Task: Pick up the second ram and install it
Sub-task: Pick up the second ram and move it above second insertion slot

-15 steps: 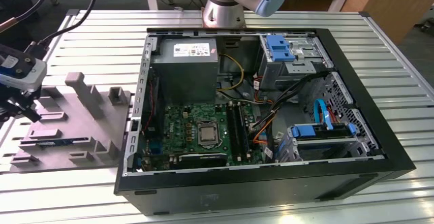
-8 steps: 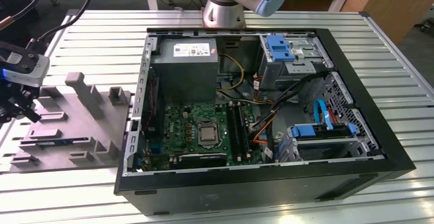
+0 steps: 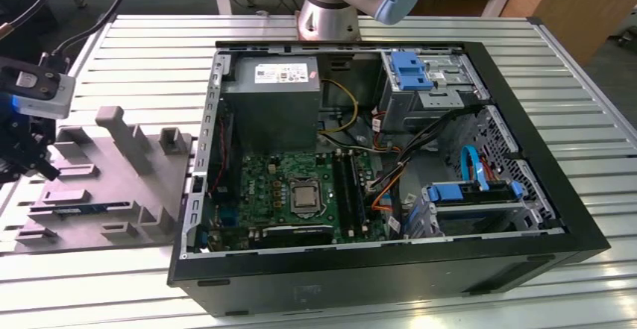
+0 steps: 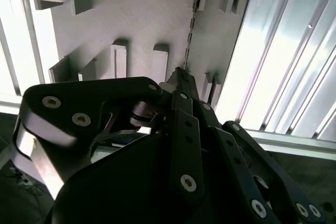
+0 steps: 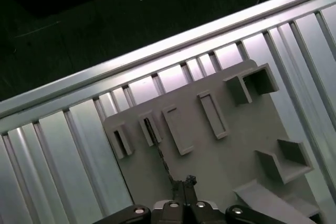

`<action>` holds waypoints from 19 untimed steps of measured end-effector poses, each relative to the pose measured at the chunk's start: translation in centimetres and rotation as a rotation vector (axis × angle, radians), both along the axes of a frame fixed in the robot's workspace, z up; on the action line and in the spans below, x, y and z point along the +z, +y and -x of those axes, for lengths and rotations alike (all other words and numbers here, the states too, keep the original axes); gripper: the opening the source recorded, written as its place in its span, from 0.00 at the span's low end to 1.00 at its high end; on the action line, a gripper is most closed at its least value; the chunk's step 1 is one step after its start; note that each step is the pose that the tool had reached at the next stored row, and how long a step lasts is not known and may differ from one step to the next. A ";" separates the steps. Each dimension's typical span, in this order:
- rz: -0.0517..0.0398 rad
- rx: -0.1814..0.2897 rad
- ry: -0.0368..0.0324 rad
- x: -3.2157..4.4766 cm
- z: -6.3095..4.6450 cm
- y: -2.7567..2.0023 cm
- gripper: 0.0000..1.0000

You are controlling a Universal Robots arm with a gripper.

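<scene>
The second ram [image 3: 88, 209] stands on its long edge in a slot of the grey fixture tray [image 3: 130, 195], on the exterior view's left. In both wrist views it shows edge-on as a thin dark strip [image 4: 192, 22] [image 5: 160, 153] running between small pegs. My gripper [image 3: 30, 166] hangs above the tray's outer side, well clear of its surface. Its black fingertips are drawn together with nothing between them, and they line up over one end of the strip [image 4: 179, 73] [image 5: 183, 182].
An open computer case [image 3: 557, 217] lies on the ribbed metal table [image 3: 597, 120], to the exterior view's right of the tray. Inside are the green motherboard [image 3: 261, 183] with long black slots [image 3: 345, 187], a power supply [image 3: 274, 98] and loose cables. Tall grey posts [image 3: 124, 139] rise from the tray.
</scene>
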State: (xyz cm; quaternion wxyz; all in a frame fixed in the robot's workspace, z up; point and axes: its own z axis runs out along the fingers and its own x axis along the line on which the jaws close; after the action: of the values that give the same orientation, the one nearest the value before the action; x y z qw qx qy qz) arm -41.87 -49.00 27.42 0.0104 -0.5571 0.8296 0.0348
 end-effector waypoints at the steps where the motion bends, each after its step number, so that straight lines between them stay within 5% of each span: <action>1: 0.0001 0.018 0.0000 -0.02 0.0 0.00 0.11; 17: 0.0058 0.283 -0.0001 -0.30 0.0 0.00 0.11; 19: 0.0069 0.292 -0.0098 -0.38 0.0 0.00 0.11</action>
State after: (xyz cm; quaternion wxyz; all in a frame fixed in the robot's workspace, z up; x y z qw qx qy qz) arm -41.88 -49.00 27.03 0.0074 -0.6720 0.7399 0.0303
